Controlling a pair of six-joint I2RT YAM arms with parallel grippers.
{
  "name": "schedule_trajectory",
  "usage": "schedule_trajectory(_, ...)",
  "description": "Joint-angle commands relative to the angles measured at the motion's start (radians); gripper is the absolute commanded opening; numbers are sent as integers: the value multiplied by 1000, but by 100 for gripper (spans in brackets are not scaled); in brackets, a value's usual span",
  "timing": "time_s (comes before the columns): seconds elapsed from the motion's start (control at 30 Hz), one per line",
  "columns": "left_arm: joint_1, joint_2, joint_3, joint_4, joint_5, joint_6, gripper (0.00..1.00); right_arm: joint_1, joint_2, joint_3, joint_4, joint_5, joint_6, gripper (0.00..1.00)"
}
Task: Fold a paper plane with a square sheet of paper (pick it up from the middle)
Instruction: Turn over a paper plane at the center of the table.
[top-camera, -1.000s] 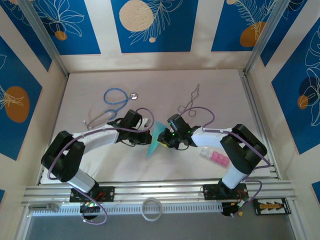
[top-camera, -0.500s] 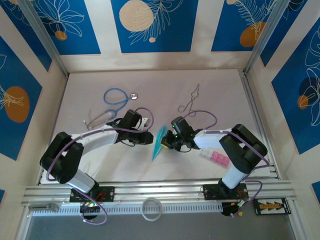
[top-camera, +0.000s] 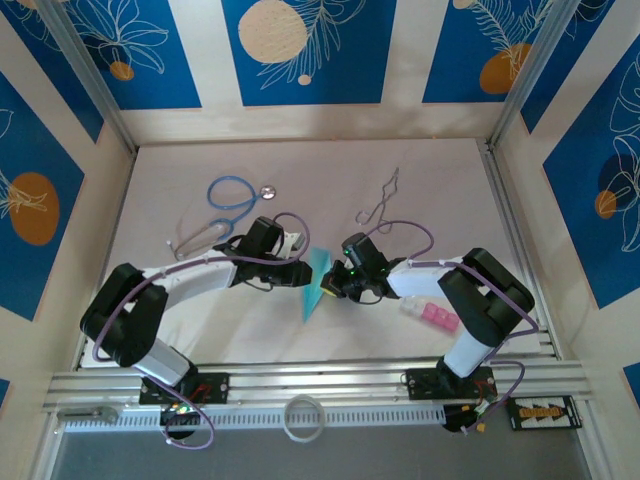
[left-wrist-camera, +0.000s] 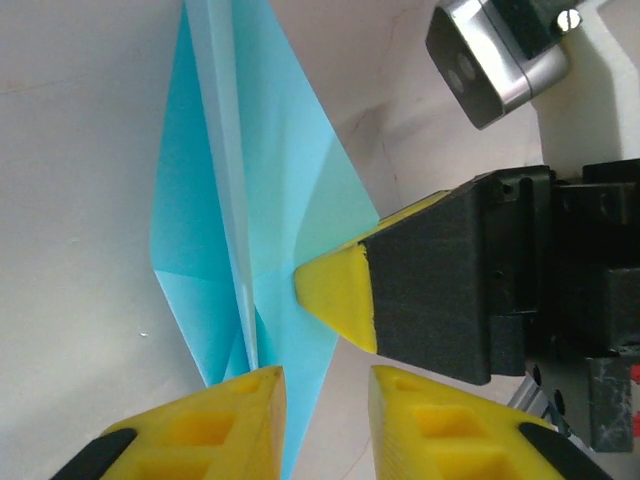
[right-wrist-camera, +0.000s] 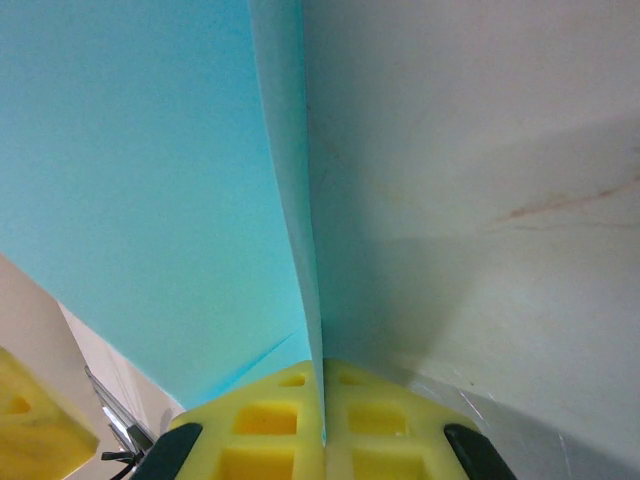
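The left gripper (left-wrist-camera: 325, 385) stands with its yellow fingers (left-wrist-camera: 215, 415) spread, a clear gap between them. The tail end of the light turquoise paper plane (left-wrist-camera: 240, 200) lies just ahead of them, against the inner side of one finger, though the wrist view leaves it unclear whether the paper's edge already sits inside the gap. From the opposite side the right gripper (left-wrist-camera: 332, 296) has its fingers pressed together on the plane near its widest part. Its own camera shows the folded edge rising straight out of that pinch (right-wrist-camera: 322, 385), with the broad blue face of the plane (right-wrist-camera: 150, 180) off to one side. From above, the plane (top-camera: 316, 283) hangs between the two grippers, off the desk (top-camera: 450, 190), its sharp point aimed back toward the arm bases. The step in hand looks like a second hold on the centre crease. It would go best if the left gripper closes squarely over the doubled fold rather than on a single wing, and if the right gripper's pinch is not let go until that hold is firm. Neither wrist should twist, since such thin paper is likely to buckle or tear. Farther beyond the left gripper lies a blue-tubed stethoscope (top-camera: 230, 195).
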Motion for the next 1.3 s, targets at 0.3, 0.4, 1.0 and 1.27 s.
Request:
schedule_trajectory(0.3, -10, 54, 41, -41, 8, 14, 38, -6, 12, 6, -19, -20, -8, 2)
schedule_trajectory(0.4, -10, 77, 54, -49, 22, 22, 38, -6, 12, 6, -17, -20, -7, 3)
schedule_trajectory(1.0, -30, 116, 61, -83, 10, 47, 41, -6, 13, 3, -17, -22, -9, 2)
schedule_trajectory(1.27, -40, 115, 50, -88, 14, 41, 41, -6, 17, 1, -11, -25, -5, 2)
